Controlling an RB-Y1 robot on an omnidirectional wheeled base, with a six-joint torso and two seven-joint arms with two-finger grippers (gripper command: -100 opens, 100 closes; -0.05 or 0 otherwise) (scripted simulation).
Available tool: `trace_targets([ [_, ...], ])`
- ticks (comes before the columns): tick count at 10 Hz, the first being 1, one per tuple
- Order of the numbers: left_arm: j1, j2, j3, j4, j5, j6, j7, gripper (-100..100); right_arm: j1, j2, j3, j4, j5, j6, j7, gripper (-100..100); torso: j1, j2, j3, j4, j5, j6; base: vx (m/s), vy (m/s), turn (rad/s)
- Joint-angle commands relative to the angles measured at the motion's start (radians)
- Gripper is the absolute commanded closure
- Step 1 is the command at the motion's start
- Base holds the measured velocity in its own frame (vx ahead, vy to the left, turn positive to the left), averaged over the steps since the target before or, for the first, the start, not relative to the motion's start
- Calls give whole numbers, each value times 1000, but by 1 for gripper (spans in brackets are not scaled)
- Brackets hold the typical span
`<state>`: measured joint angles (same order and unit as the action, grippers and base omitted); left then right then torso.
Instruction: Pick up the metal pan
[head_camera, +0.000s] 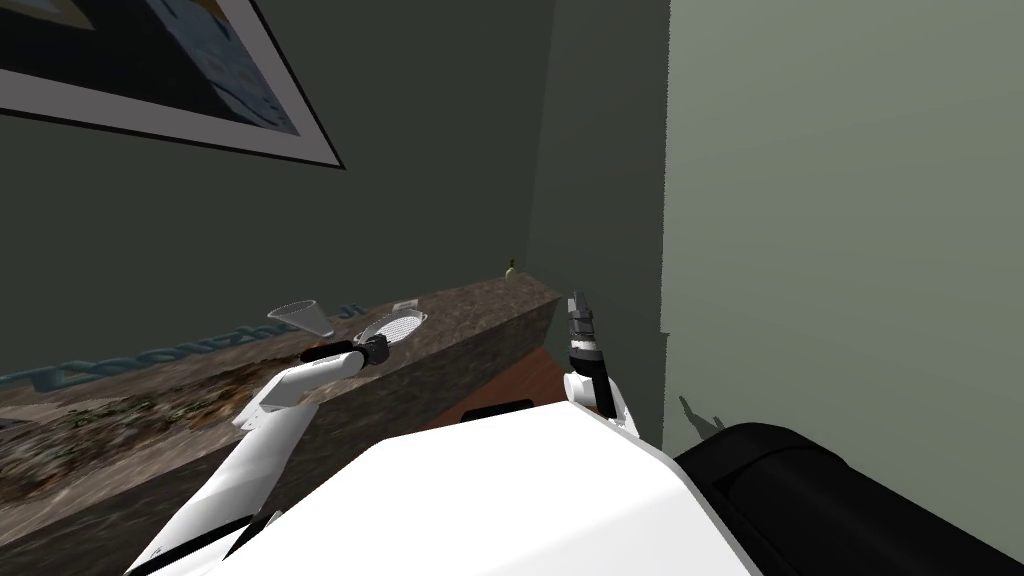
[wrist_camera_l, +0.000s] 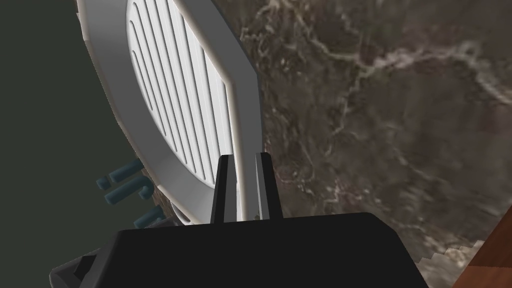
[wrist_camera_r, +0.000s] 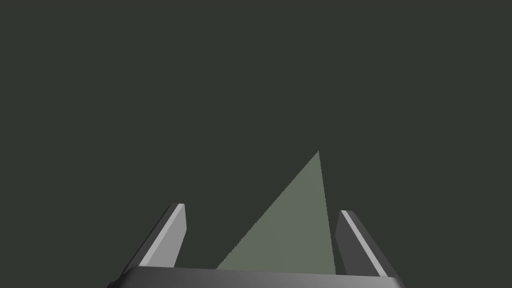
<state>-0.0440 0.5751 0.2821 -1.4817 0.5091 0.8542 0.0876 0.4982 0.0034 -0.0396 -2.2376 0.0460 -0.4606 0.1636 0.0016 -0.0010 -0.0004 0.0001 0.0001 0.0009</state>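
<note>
The pan (head_camera: 392, 326) is a round, pale grey dish with a ribbed bottom, lying on the brown marbled counter (head_camera: 480, 310) close to the wall. In the left wrist view the pan (wrist_camera_l: 175, 95) looms large, and my left gripper (wrist_camera_l: 243, 159) has its two fingers pressed against either side of the pan's raised rim. From the head view, the left gripper (head_camera: 383, 346) sits at the pan's near edge. My right gripper (head_camera: 578, 305) is held up beside the counter's end, its fingers (wrist_camera_r: 172, 235) standing wide apart with nothing between them.
A clear cup (head_camera: 303, 318) stands on the counter just left of the pan. A small greenish item (head_camera: 511, 270) sits at the counter's far end. Teal lettering (wrist_camera_l: 130, 187) runs along the counter's back edge. Reddish floor (head_camera: 520, 375) lies below, and a black bulky shape (head_camera: 800, 480) is at lower right.
</note>
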Motion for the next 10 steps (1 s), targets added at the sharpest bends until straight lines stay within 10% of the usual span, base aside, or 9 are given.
trace_targets([
  [1, 0, 0, 0, 0, 0, 0, 0, 0, 0, 0, 0, 0, 0, 0, 0, 0, 0, 0, 0, 0, 0, 0, 0, 0, 0],
  [2, 9, -15, -16, -34, -20, 18, 11, 100, 0, 0, 0, 0, 0, 0, 0, 0, 0, 0, 0, 0, 0, 0, 26, 22, 142],
  [10, 71, -123, -159, -269, -137, 124, 59, 100, 0, 0, 0, 0, 0, 0, 0, 0, 1, -2, 0, 1, -1, -1, 69, 49, 204],
])
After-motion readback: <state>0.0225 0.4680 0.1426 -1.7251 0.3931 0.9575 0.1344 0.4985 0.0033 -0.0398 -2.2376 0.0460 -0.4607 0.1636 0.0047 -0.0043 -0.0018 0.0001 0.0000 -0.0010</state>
